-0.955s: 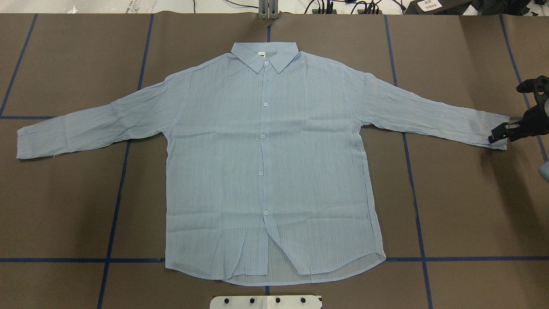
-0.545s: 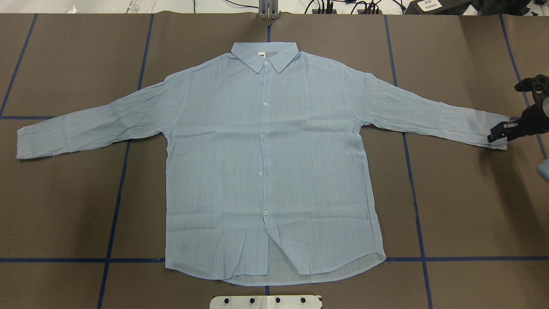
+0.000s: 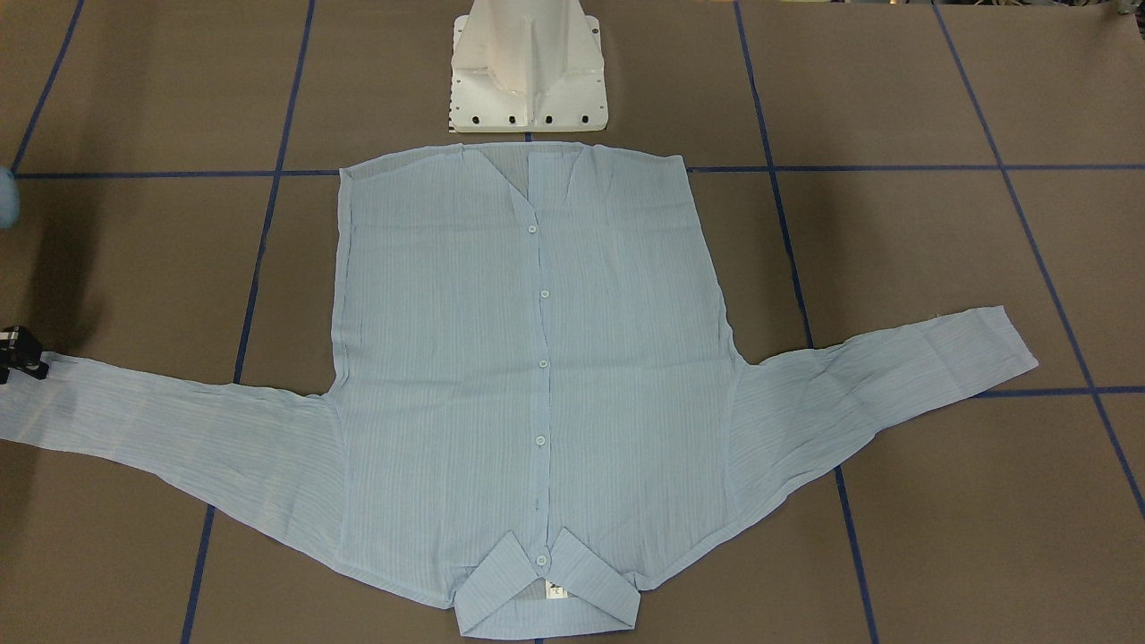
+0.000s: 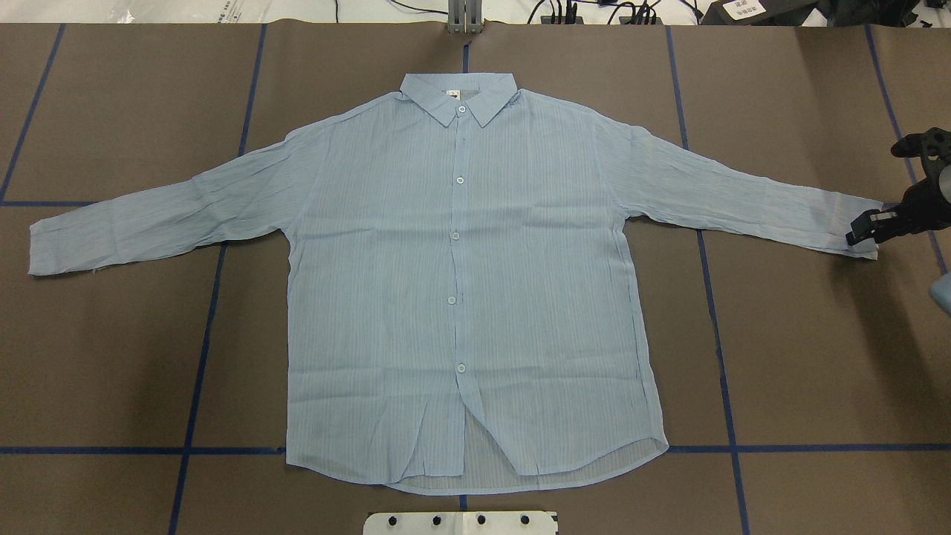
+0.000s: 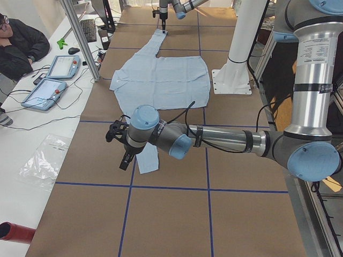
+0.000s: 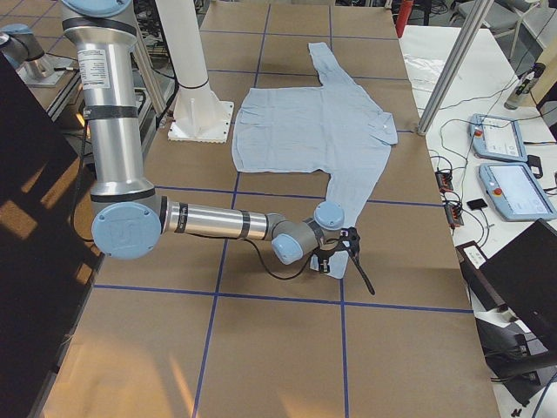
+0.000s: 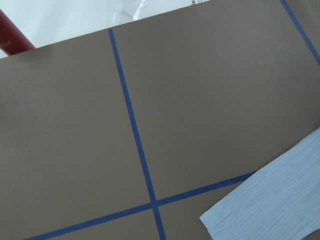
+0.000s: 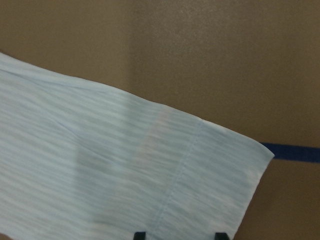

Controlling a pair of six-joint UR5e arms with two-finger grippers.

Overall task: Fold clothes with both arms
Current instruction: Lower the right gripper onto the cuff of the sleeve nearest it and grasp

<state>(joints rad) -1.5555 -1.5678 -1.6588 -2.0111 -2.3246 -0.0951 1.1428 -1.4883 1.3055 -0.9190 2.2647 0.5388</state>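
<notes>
I see the light blue striped shirt (image 4: 461, 282) lying flat, buttoned and front up on the brown table (image 4: 802, 357), with both sleeves stretched out. My right gripper (image 4: 862, 229) is at one sleeve's cuff (image 8: 215, 175), jaws spread over the fabric. My left gripper (image 5: 126, 158) hangs beside the other cuff (image 5: 147, 167); I cannot tell how its jaws stand.

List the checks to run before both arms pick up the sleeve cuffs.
1. Shirt lies flat, front up, sleeves spread: ok.
2. Right gripper at the right cuff: ok.
3. Its fingertips are apart at the cuff's edge: ok.
4. Left gripper over the left cuff: not ok; the cuff sits only in the corner of its wrist view.
5. Left gripper open: cannot tell.
</notes>
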